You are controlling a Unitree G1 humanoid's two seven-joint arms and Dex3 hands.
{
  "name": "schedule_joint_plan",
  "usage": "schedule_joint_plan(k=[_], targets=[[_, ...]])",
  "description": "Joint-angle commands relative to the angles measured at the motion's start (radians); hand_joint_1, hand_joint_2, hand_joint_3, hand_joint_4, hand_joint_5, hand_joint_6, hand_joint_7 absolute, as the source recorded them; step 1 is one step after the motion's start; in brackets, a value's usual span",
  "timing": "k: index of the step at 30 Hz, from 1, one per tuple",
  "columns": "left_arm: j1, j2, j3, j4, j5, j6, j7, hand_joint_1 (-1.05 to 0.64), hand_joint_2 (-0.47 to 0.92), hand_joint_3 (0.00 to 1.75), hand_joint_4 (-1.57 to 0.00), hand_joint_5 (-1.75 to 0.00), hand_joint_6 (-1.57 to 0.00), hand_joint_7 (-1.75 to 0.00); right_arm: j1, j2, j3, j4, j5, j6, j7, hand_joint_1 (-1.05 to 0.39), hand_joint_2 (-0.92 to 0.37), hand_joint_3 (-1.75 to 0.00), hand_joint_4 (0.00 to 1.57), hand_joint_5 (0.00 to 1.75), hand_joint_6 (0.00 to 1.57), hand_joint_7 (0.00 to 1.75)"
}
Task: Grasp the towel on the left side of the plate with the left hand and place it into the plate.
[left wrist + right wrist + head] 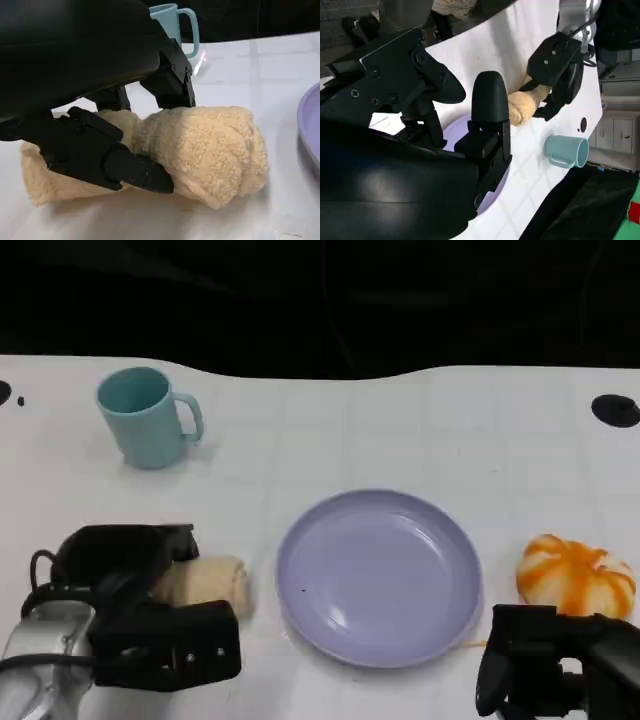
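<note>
A rolled beige towel (212, 584) lies on the white table just left of the lilac plate (380, 575). My left hand (130, 610) is over its left part. In the left wrist view, black fingers (107, 160) press in from both sides of the towel (210, 150) and squeeze its middle, while it still rests on the table. The plate's rim (311, 125) is close beyond the towel's free end. My right hand (548, 665) sits near the front edge, right of the plate, holding nothing. The right wrist view shows its fingers (487, 100) apart, and my left hand (560, 70) on the towel (520, 107).
A light blue cup (147, 418) stands at the back left, well behind the towel. An orange and white pumpkin-shaped object (577, 575) lies right of the plate, just behind my right hand. A black round mark (615, 410) is at the far right.
</note>
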Motion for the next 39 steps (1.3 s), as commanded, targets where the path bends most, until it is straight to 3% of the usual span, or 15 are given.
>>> schedule_joint_plan(k=[1,7,10,12,17,24,28,34,36,37,39], targets=[[0.024,0.034,0.051,-0.04,-0.028,-0.072,0.107,-0.26,0.92,0.17,-0.82,-1.75,-0.61,-1.56,0.003,-0.019,-0.023,0.004,0.008,-0.005,0.009,-0.08,-0.51,-1.19,0.74,1.71,0.67,1.47],[0.039,0.034,0.101,-0.136,-0.04,-0.113,0.16,-0.22,0.91,0.22,-0.88,-1.75,-0.58,-1.74,0.002,-0.028,-0.026,0.008,-0.002,-0.012,0.016,-0.08,-0.52,-1.17,0.75,1.71,0.67,1.47],[0.041,0.012,0.115,-0.221,-0.057,-0.119,0.149,-0.22,0.6,0.87,-0.9,-1.75,-0.62,-1.75,0.002,-0.029,-0.029,0.014,-0.001,-0.017,0.019,-0.08,-0.52,-1.16,0.74,1.72,0.66,1.46],[0.034,0.003,0.111,-0.264,-0.071,-0.122,0.125,-0.25,0.54,1.0,-0.91,-1.75,-0.63,-1.75,0.003,-0.029,-0.029,0.016,-0.002,-0.019,0.02,-0.08,-0.53,-1.16,0.74,1.72,0.66,1.46],[-0.029,-0.059,0.047,-0.364,-0.048,-0.085,0.022,-0.26,0.48,1.03,-0.9,-1.75,-0.63,-1.75,0.0,-0.025,-0.026,0.017,0.001,-0.008,0.015,-0.07,-0.53,-1.15,0.74,1.72,0.66,1.46],[-0.131,-0.153,-0.034,-0.317,-0.029,-0.037,-0.074,-0.25,0.46,1.12,-0.93,-1.75,-0.66,-1.75,0.001,-0.018,-0.01,0.015,-0.003,-0.008,0.008,-0.07,-0.54,-1.16,0.74,1.73,0.66,1.46],[-0.17,-0.202,-0.083,-0.29,-0.018,0.003,-0.126,-0.24,0.49,1.12,-0.93,-1.75,-0.74,-1.59,0.001,-0.008,-0.006,0.013,0.01,0.008,-0.002,-0.07,-0.53,-1.17,0.74,1.73,0.67,1.47],[-0.204,-0.241,-0.121,-0.263,-0.018,0.045,-0.198,-0.24,0.46,1.14,-0.91,-1.75,-0.77,-1.51,0.0,-0.01,-0.007,0.01,0.014,0.012,-0.007,-0.09,-0.53,-1.18,0.74,1.72,0.67,1.47],[-0.205,-0.239,-0.125,-0.279,-0.039,0.071,-0.265,-0.25,0.54,0.99,-0.83,-1.75,-0.84,-1.04,0.0,-0.012,-0.008,0.007,0.014,0.013,-0.007,-0.09,-0.52,-1.18,0.74,1.71,0.67,1.47],[-0.204,-0.23,-0.128,-0.292,-0.043,0.076,-0.297,-0.28,0.66,0.72,-0.68,-1.58,-0.8,-0.64,0.0,-0.012,-0.01,0.007,0.015,0.011,-0.005,-0.08,-0.52,-1.18,0.74,1.71,0.67,1.47],[-0.201,-0.215,-0.135,-0.315,-0.04,0.084,-0.345,-0.34,0.84,0.3,-0.52,-1.26,-0.72,-0.24,0.001,-0.013,-0.012,0.006,0.017,0.011,-0.004,-0.07,-0.52,-1.19,0.73,1.71,0.67,1.47]])
